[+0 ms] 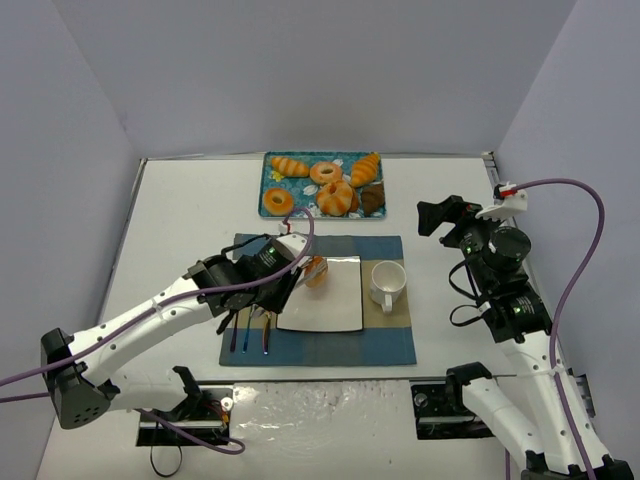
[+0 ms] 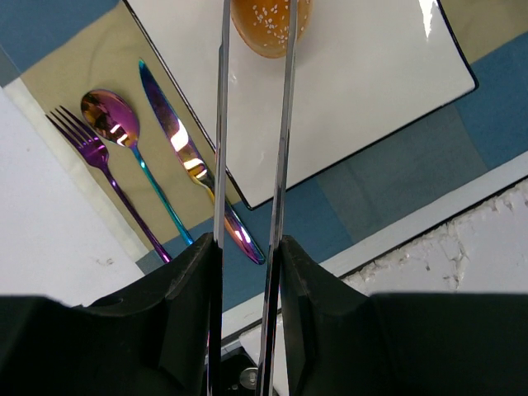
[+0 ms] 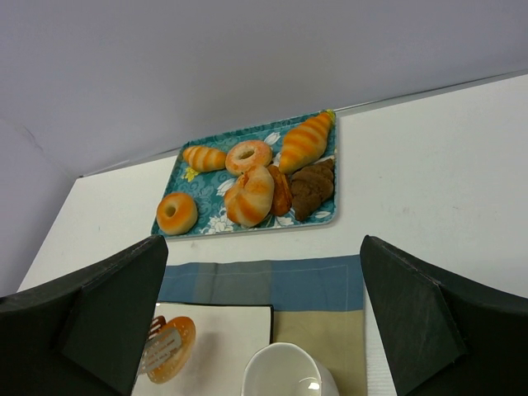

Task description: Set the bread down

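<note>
My left end effector (image 2: 247, 256) is nearly closed, clamped on slim metal tongs (image 2: 285, 124). Their tips pinch the bread (image 2: 271, 25) over the left part of the white plate (image 2: 371, 91). The roll looks light, glossy, probably slippery and easily dented, so I'd hold its middle sides gently.

Bread (image 2: 271, 26) in pincer (image 2: 256, 33), over plate (image 2: 371, 82)

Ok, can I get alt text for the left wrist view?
The left gripper squeezes slim metal tongs that pinch a small golden-orange seeded bread roll over a white square plate. Left of the plate, an iridescent purple fork, spoon and knife lie on a tan and blue placemat.
</note>
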Robot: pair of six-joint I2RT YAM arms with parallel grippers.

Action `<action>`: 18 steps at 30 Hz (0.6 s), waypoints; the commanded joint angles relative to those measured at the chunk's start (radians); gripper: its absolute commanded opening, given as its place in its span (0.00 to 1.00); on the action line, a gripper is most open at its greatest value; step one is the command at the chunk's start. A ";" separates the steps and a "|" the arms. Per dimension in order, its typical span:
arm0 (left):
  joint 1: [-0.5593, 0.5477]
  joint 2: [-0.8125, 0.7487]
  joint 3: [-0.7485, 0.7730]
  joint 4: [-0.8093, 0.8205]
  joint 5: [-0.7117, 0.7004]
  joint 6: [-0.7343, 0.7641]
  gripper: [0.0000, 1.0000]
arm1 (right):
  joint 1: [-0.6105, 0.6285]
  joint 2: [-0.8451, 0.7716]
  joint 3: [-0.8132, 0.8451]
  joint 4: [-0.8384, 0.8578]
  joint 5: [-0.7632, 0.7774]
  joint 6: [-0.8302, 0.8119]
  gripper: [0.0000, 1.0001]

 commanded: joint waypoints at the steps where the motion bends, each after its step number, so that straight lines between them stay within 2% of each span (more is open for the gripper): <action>1: -0.040 -0.029 -0.007 0.049 -0.005 -0.041 0.12 | 0.009 0.009 0.015 0.101 0.019 -0.013 1.00; 18: -0.105 0.023 -0.051 0.049 -0.018 -0.077 0.22 | 0.009 0.006 0.013 0.101 0.019 -0.013 1.00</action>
